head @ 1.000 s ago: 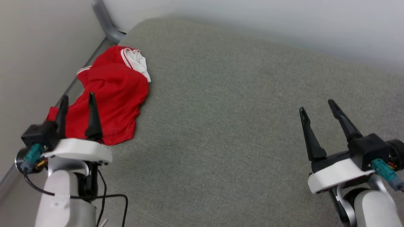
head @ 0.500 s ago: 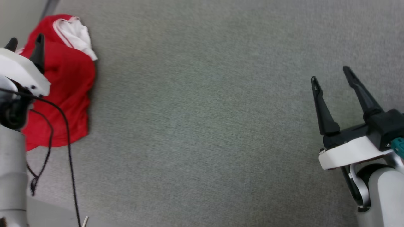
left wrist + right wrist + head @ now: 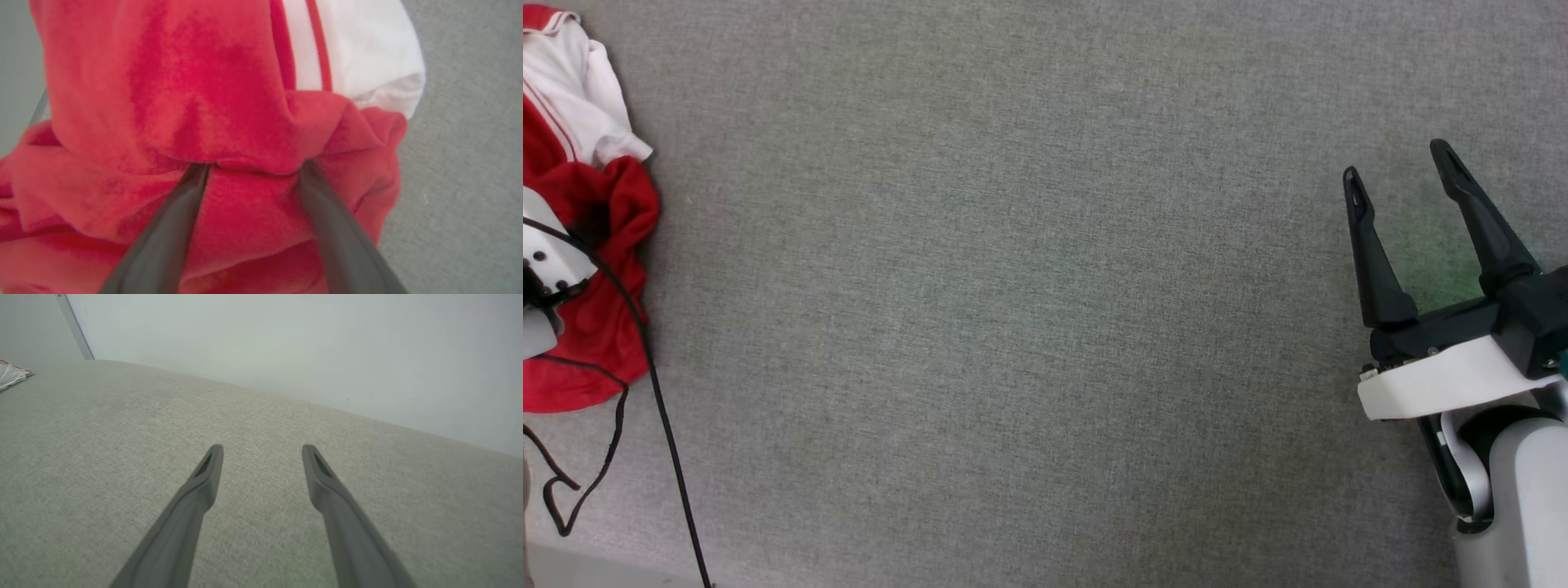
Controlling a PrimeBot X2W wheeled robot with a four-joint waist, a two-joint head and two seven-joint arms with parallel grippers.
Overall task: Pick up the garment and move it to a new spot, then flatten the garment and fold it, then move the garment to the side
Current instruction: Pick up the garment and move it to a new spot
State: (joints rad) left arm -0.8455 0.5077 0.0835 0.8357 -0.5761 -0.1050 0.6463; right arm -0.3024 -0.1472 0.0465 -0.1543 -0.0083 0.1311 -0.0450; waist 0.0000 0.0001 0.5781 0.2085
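Note:
The garment (image 3: pixel 609 204), a crumpled red shirt with a white, red-striped sleeve, lies bunched at the far left edge of the head view. In the left wrist view the garment (image 3: pixel 184 81) is very close. My left gripper (image 3: pixel 253 167) stands open with both fingertips tucked under a raised red fold, fabric lying between the fingers. In the head view its white wrist piece (image 3: pixel 547 261) sits over the cloth. My right gripper (image 3: pixel 1396 159) hovers open and empty over bare cushion at the right, far from the garment. The right wrist view shows the right gripper (image 3: pixel 261 451) spread wide and the white sleeve (image 3: pixel 10 375) at its left edge.
A wide grey fabric cushion (image 3: pixel 1013 310) stretches between the two arms. A black cable (image 3: pixel 658 392) hangs from the left arm over the cushion's left part. A pale wall (image 3: pixel 306 347) rises behind the cushion's far edge, with a grey bar (image 3: pixel 75 330) in the corner.
The head camera has tipped down and swung right, so the garment now sits at the picture's left edge. My left gripper has pushed forward into the red cloth. The right gripper stays open.

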